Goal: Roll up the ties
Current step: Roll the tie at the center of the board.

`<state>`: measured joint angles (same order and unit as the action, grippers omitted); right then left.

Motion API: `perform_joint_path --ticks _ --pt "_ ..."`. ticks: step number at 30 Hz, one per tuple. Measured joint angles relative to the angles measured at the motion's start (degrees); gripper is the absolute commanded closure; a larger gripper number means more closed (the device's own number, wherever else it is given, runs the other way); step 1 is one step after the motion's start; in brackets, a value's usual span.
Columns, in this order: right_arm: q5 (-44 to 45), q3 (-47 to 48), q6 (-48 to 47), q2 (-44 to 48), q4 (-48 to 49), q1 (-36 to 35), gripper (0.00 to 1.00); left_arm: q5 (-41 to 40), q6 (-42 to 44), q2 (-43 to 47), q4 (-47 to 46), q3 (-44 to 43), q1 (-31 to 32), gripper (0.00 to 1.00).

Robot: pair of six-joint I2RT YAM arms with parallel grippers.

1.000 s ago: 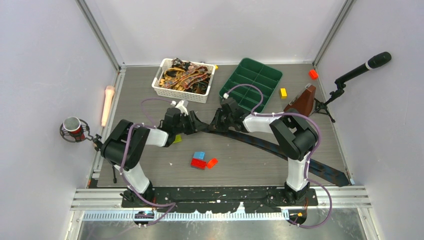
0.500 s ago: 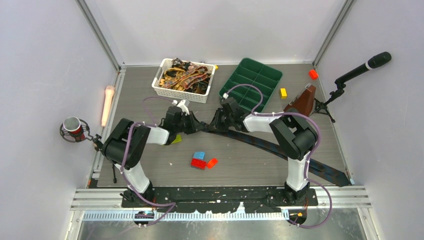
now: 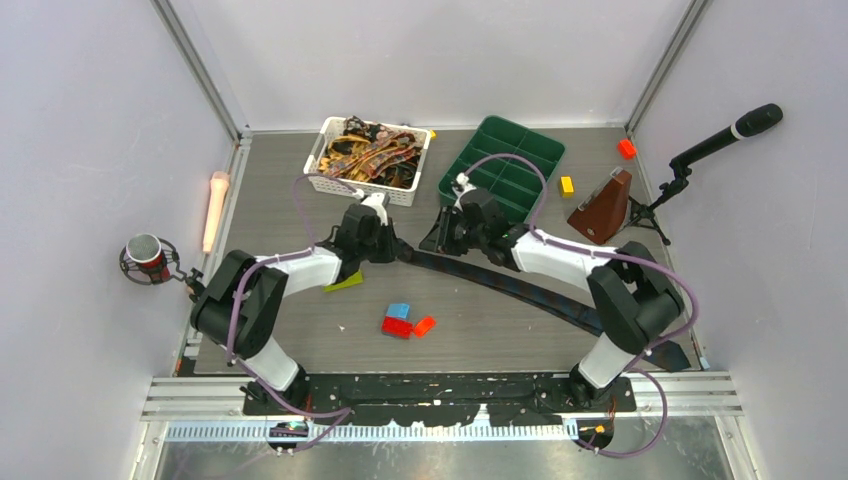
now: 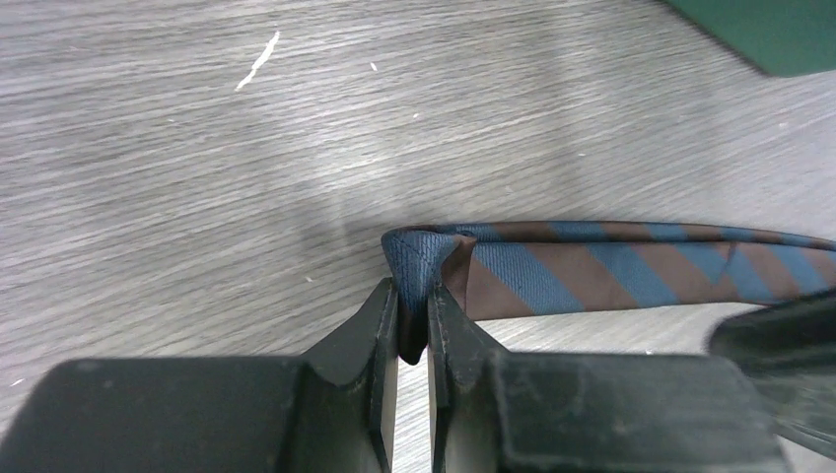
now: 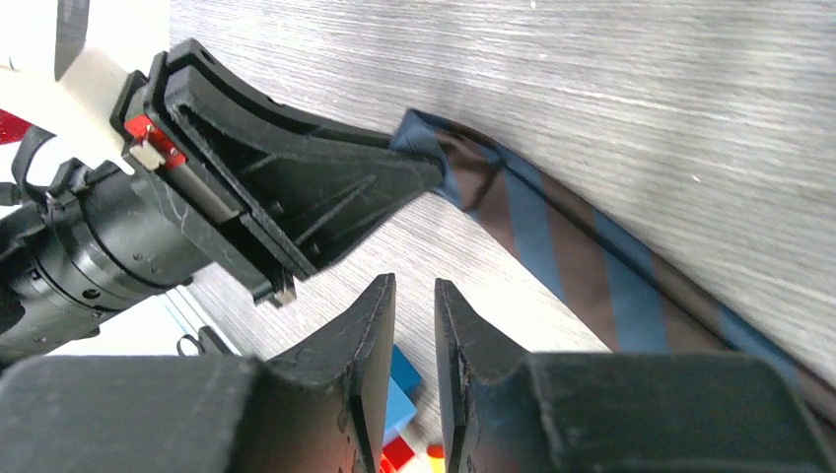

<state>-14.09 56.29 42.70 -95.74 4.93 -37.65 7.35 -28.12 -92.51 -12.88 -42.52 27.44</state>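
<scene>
Found the left gripper [image 4: 412, 296] closed to a thin slit on the folded end of a long, narrow, navy-and-brown diagonally striped necktie [image 4: 601, 271] of woven fabric, cloth pinched between both black fingers just above the grey wood-grain table [image 4: 197, 148]. Confirmed the same pinch from the right wrist view. Traced the striped necktie in the top view from that grip, near the middle of the table, slanting away to the near right corner, flat on the surface and passing beneath the right arm. Found the right gripper [image 5: 409, 291] parted by a narrow gap, nothing in that gap, poised just beside the left gripper and the pinched end, no cloth held. Noted more ties, patterned brown, gold and black neckties [image 3: 368, 155], heaped in a tangle in a white slotted plastic basket [image 3: 350, 188] at the far side. Noted a dark green compartmented plastic tray [image 3: 530, 140] just right of the basket and just beyond the right gripper. Noted a cluster of blue, red and orange plastic bricks [image 3: 398, 326] on the table nearer the arm bases, apart from the striped necktie. Noted a flat yellow-green piece [image 3: 343, 283] beside the left forearm, material not discernible. Noted a brown pyramid-shaped object [image 3: 603, 208] right of the tray, a small yellow brick [image 3: 567, 185] just beside it
</scene>
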Motion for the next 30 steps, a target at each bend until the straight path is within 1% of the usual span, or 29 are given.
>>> perform_joint_path --ticks 5,16,25,30 --pt "3.50 -3.82 -1.31 5.40 -2.56 0.00 0.72 -7.10 3.45 0.26 4.39 -1.70 2.36 1.00" --pt "12.20 -9.27 -3.43 19.65 -11.39 0.59 0.72 -21.44 11.47 0.24 11.17 -6.40 9.07 1.00" --pt "14.25 -11.08 -1.88 28.24 -15.61 3.80 0.72 -29.24 16.70 -0.44 15.28 -8.07 13.11 1.00" --pt "14.64 -11.85 -0.26 31.47 -17.09 6.73 0.72 -33.42 19.37 -2.91 17.57 -9.94 14.97 1.00"
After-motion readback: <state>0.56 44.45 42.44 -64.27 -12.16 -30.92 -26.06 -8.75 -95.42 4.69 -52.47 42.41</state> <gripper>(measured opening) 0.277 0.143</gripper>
